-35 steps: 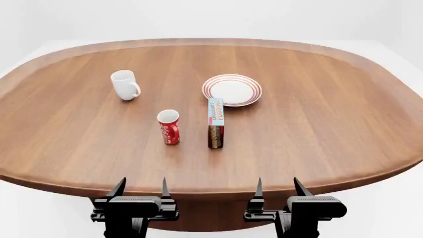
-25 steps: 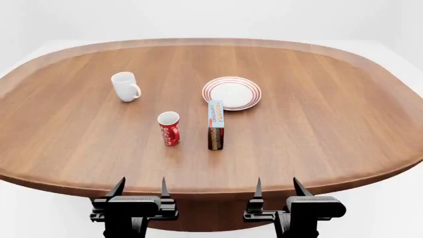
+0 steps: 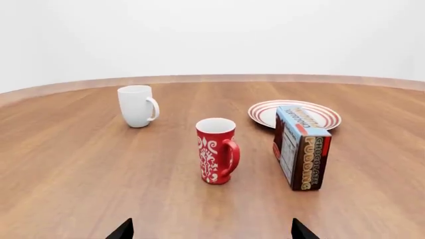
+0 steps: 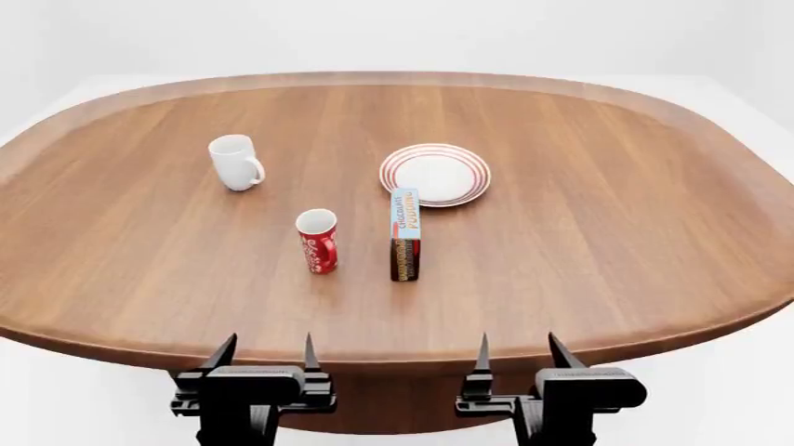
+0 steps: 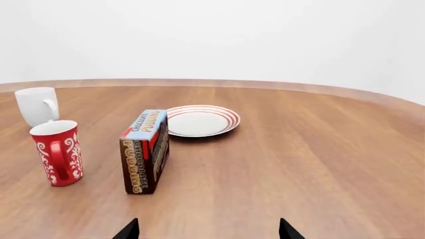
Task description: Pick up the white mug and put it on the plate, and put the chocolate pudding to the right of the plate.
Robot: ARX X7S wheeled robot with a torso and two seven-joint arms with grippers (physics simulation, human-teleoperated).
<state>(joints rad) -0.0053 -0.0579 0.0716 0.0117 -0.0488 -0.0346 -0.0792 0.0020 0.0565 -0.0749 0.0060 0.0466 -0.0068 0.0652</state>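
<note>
Head view, my inventory: one wooden table (image 4: 596,242), oval, carrying four items. White mug (image 4: 234,161), upright, far left, handle toward the plate side. Plate (image 4: 436,173), red-ringed, near the table's middle, nothing on it. Chocolate pudding (image 4: 404,233), carton standing on edge, just in front of the plate, its far end at the plate's near rim. Red cup (image 4: 318,240), upright, just left of the carton. My left gripper (image 4: 263,351) and right gripper (image 4: 516,349): both spread apart, holding nothing, hanging off the table's near edge.
</note>
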